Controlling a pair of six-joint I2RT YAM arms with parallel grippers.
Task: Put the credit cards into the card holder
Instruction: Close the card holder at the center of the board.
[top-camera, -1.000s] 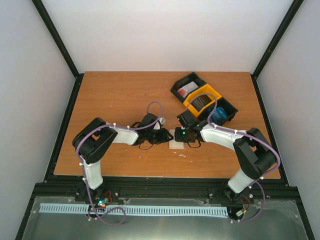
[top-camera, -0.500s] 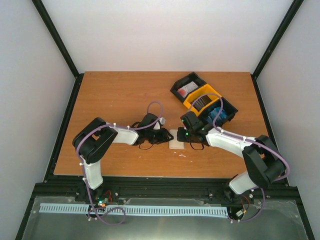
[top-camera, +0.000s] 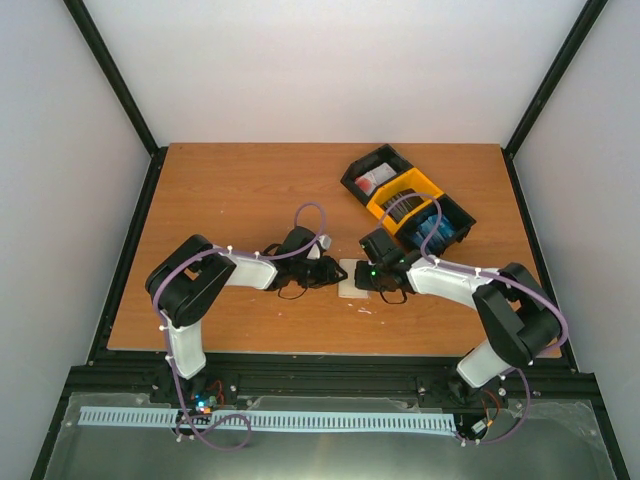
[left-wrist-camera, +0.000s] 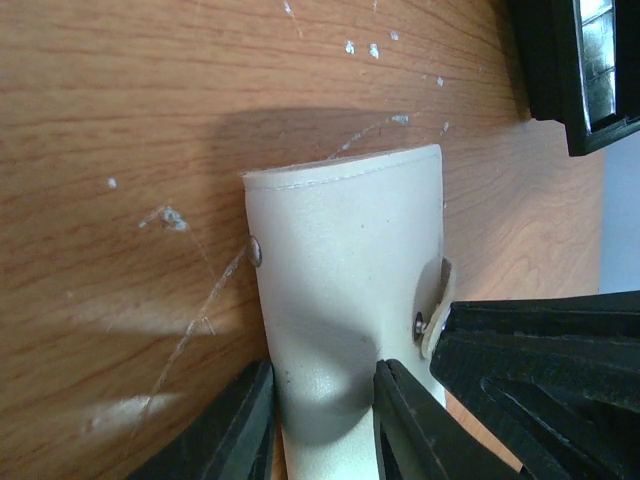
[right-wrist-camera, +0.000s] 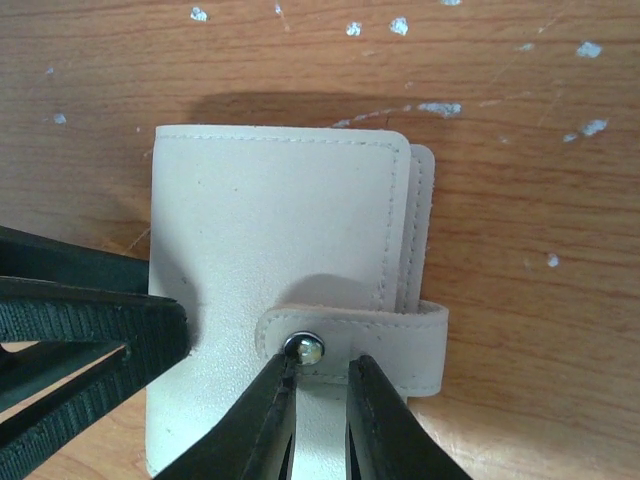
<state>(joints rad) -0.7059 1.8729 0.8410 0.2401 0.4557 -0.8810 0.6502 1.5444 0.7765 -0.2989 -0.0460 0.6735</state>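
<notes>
The card holder (top-camera: 350, 278) lies folded shut on the table between both grippers, a pale beige wallet (right-wrist-camera: 280, 220) with its strap (right-wrist-camera: 400, 345) snapped over the front by a metal button (right-wrist-camera: 303, 349). My left gripper (top-camera: 325, 275) is shut on the wallet's left end, and the leather (left-wrist-camera: 350, 260) dents between its fingers (left-wrist-camera: 322, 368). My right gripper (right-wrist-camera: 322, 362) stands narrowly open over the strap's near edge, its tips just beside the button and only the wallet's face showing in the gap. No credit cards show in either wrist view.
Three bins stand in a row at the back right: a black one (top-camera: 372, 172) holding something red and white, a yellow one (top-camera: 405, 200), and another black one (top-camera: 448, 228) holding something blue. A bin corner (left-wrist-camera: 570, 70) shows beyond the wallet.
The right arm's elbow swung out to the right and partly back, while its gripper stayed at the wallet's right end. Its jaws have parted slightly. The left arm and the wallet have not moved.
</notes>
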